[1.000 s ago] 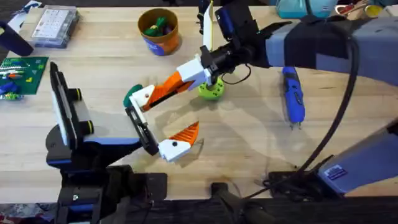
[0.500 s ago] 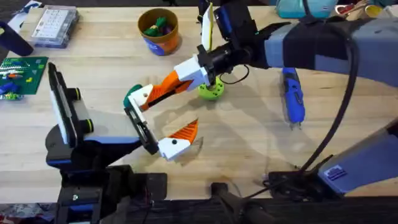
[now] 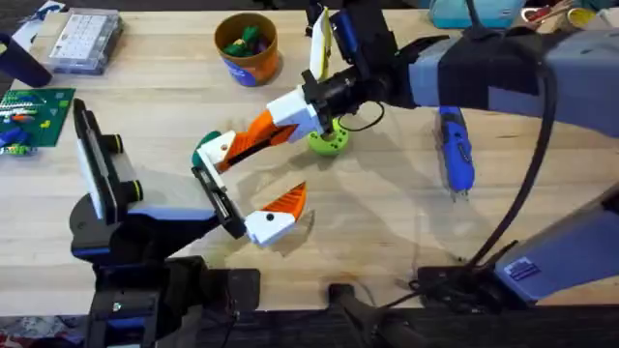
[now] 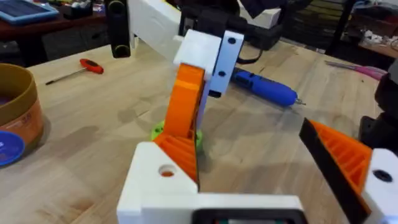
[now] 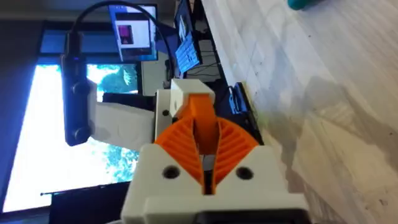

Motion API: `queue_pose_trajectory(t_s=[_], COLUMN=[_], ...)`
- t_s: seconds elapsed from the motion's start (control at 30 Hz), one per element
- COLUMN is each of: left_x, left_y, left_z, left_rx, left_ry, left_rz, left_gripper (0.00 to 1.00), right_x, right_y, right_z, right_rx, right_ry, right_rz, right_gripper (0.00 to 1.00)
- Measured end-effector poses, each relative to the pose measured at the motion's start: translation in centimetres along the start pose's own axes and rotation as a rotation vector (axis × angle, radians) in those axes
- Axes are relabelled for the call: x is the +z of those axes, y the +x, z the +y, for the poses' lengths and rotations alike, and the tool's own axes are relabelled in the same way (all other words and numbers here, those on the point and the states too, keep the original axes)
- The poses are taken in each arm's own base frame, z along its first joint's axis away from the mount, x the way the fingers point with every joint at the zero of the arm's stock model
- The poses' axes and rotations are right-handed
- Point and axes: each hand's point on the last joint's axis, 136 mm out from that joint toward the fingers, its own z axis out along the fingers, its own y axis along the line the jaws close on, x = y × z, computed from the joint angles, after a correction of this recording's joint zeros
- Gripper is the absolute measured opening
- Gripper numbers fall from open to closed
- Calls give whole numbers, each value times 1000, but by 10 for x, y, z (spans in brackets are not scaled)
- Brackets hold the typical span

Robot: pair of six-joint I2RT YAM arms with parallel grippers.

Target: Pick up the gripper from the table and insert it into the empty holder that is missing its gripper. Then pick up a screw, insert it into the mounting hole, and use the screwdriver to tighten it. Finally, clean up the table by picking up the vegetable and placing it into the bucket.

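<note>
Right gripper (image 3: 259, 135): fingers clamped on the gripper (image 3: 224, 150), white base meeting the empty holder (image 3: 205, 172). Left gripper (image 4: 261, 180): fingers spread wide (holding nothing)

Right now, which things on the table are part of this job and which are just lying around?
Job: gripper, empty holder, vegetable, bucket, screwdriver, lime-green disc.
Lying about: clear parts box, green board.

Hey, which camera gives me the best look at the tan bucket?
The overhead view: the bucket shows whole, open top up, with colourful pieces inside. The left wrist view catches part of its wall at the frame edge. The right wrist view faces along the table elsewhere.
</note>
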Motion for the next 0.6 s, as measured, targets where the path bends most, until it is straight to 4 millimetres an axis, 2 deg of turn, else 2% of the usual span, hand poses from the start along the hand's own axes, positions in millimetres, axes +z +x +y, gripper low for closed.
queue_pose_trajectory(t_s=[0.1,0.23,0.6], left_x=[0,0,0], left_y=[0,0,0], left_z=[0,0,-1], left_rx=[0,0,0], left_ry=[0,0,5], left_rz=[0,0,0], left_gripper=[990,990,990], right_x=[0,1,3], right_y=[0,-1,0], right_z=[-1,-2,-2], right_rx=[9,13,12], right_ry=[4,13,15], right_rz=[-2,-6,-5], right_gripper=[121,177,177])
